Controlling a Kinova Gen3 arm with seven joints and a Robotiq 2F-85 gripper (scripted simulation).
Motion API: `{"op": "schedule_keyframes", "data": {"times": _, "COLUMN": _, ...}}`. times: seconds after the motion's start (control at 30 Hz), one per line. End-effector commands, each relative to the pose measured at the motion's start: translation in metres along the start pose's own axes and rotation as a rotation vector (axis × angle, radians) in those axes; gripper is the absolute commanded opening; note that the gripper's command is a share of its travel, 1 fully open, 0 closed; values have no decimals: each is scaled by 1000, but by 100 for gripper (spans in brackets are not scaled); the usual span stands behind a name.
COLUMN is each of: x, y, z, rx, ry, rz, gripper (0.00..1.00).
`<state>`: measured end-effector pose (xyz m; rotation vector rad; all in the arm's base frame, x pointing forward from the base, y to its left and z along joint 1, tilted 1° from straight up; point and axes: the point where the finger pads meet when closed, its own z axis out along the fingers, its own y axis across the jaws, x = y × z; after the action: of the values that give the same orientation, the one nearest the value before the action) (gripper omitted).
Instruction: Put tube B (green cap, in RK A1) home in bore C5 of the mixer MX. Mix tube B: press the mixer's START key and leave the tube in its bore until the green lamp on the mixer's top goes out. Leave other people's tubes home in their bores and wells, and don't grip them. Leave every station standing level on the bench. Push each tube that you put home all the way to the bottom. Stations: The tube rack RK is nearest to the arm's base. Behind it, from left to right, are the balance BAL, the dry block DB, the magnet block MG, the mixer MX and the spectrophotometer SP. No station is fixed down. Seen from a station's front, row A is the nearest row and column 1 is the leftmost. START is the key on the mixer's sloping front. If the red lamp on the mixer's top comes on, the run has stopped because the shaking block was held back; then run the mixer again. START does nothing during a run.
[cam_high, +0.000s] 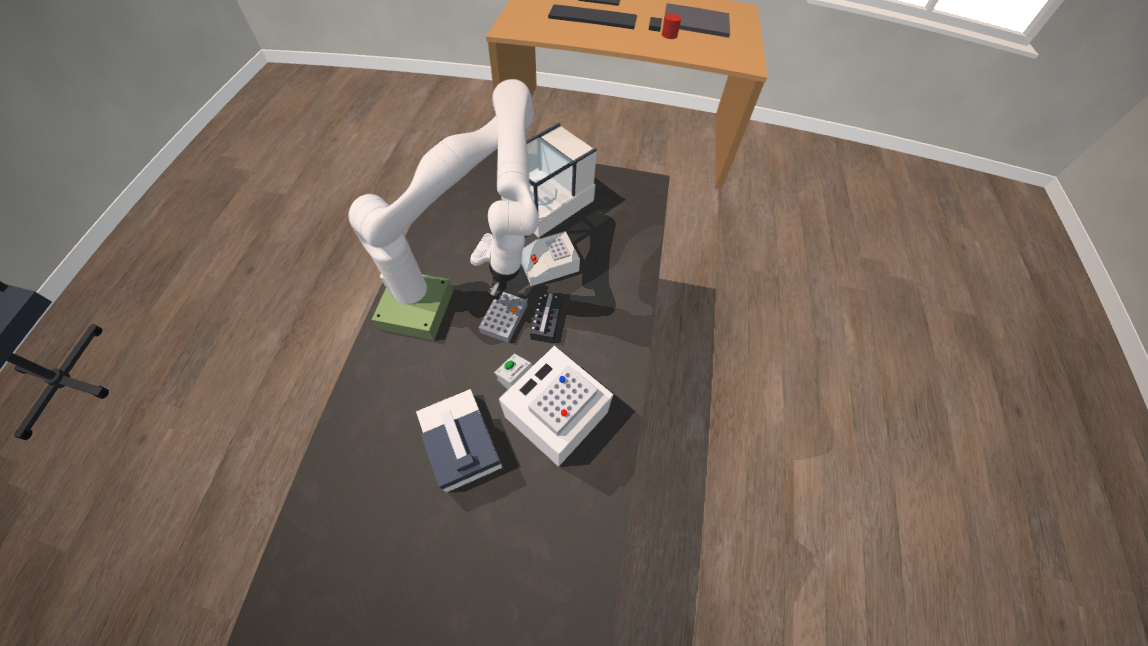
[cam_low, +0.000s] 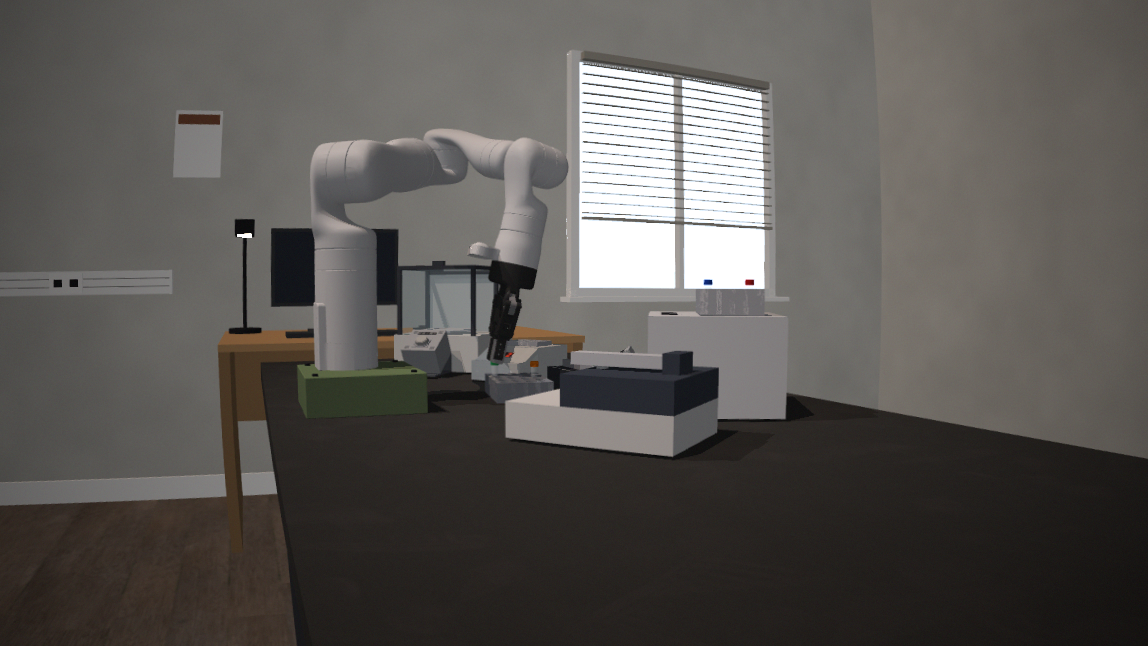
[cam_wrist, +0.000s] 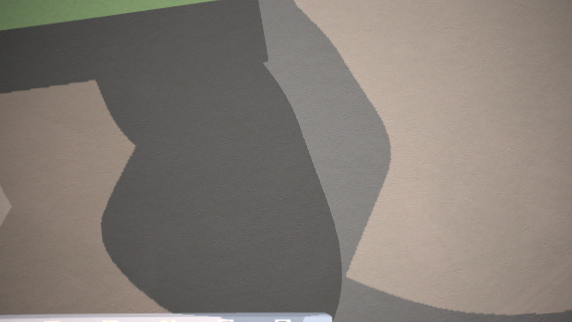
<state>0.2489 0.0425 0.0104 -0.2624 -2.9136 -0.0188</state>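
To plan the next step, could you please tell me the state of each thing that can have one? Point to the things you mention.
Gripper (cam_high: 497, 290) (cam_low: 495, 359): partly open, gripping nothing, at tube B's cap.
Tube B (cam_low: 493, 364): in the rack, unmixed as far as placement shows.
Rack (cam_high: 499, 323) (cam_low: 517, 390): level.
Orange-capped tube (cam_high: 513, 310) (cam_low: 533, 364): upright in the rack.
Mixer (cam_high: 553, 446) (cam_low: 716, 361): level, no lit lamp seen.
Spectrophotometer (cam_high: 480, 437) (cam_low: 590, 424): lid apparently shut.

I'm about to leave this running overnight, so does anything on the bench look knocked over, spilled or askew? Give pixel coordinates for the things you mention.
Nothing stands out: the rack (cam_high: 488, 330) (cam_low: 520, 390) and mixer (cam_high: 525, 425) (cam_low: 716, 361) look level, with no visible spill. Whatever lies behind the arm can't be checked.
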Motion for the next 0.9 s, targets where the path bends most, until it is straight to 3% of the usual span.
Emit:
{"op": "schedule_keyframes", "data": {"times": 0.0, "x": 0, "y": 0, "z": 0, "rx": -1, "ry": -1, "rz": 0, "gripper": 42}}
{"op": "schedule_keyframes", "data": {"times": 0.27, "x": 0, "y": 0, "z": 1, "rx": -1, "ry": -1, "rz": 0, "gripper": 42}}
{"op": "schedule_keyframes", "data": {"times": 0.3, "x": 0, "y": 0, "z": 0, "rx": -1, "ry": -1, "rz": 0, "gripper": 10}}
{"op": "schedule_keyframes", "data": {"times": 0.87, "x": 0, "y": 0, "z": 0, "rx": -1, "ry": -1, "rz": 0, "gripper": 10}}
